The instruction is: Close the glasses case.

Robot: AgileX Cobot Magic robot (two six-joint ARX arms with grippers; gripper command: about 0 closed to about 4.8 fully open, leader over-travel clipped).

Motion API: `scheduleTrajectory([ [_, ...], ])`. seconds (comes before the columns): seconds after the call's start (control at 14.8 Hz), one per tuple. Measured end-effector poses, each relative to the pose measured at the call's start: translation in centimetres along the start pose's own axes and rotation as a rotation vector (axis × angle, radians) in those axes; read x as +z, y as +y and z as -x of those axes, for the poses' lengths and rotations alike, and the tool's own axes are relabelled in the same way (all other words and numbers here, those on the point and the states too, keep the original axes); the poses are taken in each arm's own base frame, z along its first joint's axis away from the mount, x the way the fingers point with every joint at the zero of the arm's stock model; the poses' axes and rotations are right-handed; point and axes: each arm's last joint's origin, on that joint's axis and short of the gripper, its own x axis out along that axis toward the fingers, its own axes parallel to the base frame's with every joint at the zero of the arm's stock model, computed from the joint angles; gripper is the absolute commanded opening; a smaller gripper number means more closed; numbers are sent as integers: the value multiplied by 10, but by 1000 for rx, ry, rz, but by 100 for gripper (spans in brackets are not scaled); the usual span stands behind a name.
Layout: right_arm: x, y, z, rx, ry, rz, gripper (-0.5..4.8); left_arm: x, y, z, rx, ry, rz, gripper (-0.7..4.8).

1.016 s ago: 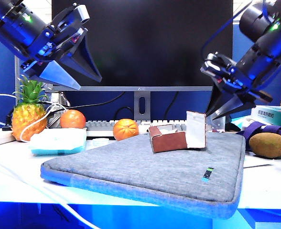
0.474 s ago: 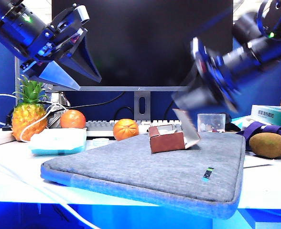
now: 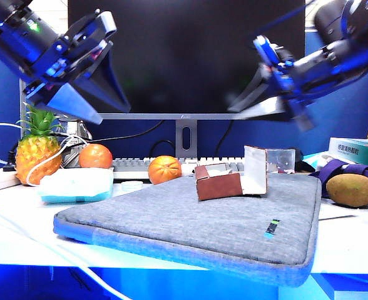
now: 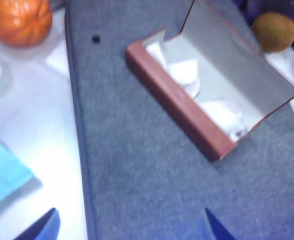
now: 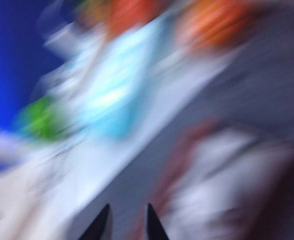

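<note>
On the grey sleeve (image 3: 196, 228) in the middle of the desk (image 3: 21, 206) sits the case (image 3: 220, 185), open, its flap (image 3: 255, 170) standing about upright on the side nearer the right arm and its whitish lining showing. The right gripper (image 3: 250, 107) hangs above and a little behind the flap, apart from it and blurred with motion; in its own wrist view the two fingertips (image 5: 102, 226) stand close together with a narrow gap, so its jaws look nearly clenched on nothing. The left gripper (image 3: 93, 103) hovers high over the desk's left side, well apart from the case, its jaws released wide and empty. To close the case well, I judge the right gripper should come down behind the flap and push its top edge over toward the front wall, pressing gently so the light box does not slide on the cloth; the left could steady the front if it does. The left wrist view looks clearly down into the case (image 4: 207, 95), showing white crumpled stuff inside and the flap's lining. The exterior view alone shows both arms and the flap's tilt; the right wrist view is too smeared to place anything surely.
</note>
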Motion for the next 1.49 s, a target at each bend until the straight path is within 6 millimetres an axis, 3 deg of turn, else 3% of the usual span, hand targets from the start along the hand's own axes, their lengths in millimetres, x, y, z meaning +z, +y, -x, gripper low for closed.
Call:
scheduleTrajectory([
  [0.2, 5, 9, 5, -276, 52, 142, 95, -1, 0, 0, -1, 14, 5, 372],
  [0.41, -22, 15, -11, -458, 250, 263, 95, -1, 1, 0, 39, 16, 4, 372],
  [0.75, -29, 23, -21, -402, 279, 294, 95, 2, 2, 0, 55, -15, -7, 372],
  [0.95, -40, 37, -40, -329, 307, 320, 95, 4, 2, 0, 58, -40, -16, 372],
  [1.08, -55, 57, -63, -263, 328, 377, 95, 5, 2, 0, 58, -46, -18, 372],
  [1.22, -61, 64, -72, -252, 331, 399, 96, 5, 2, 0, 58, -45, -18, 372],
  [1.29, -51, 64, -70, -296, 303, 407, 106, 5, 2, 0, 58, -46, -21, 372],
  [1.36, -29, 67, -62, -319, 247, 408, 109, 5, 4, 1, 68, -47, -34, 372],
  [1.49, 28, 93, -18, -336, 11, 433, 109, 16, 7, 26, 188, -113, -46, 372],
])
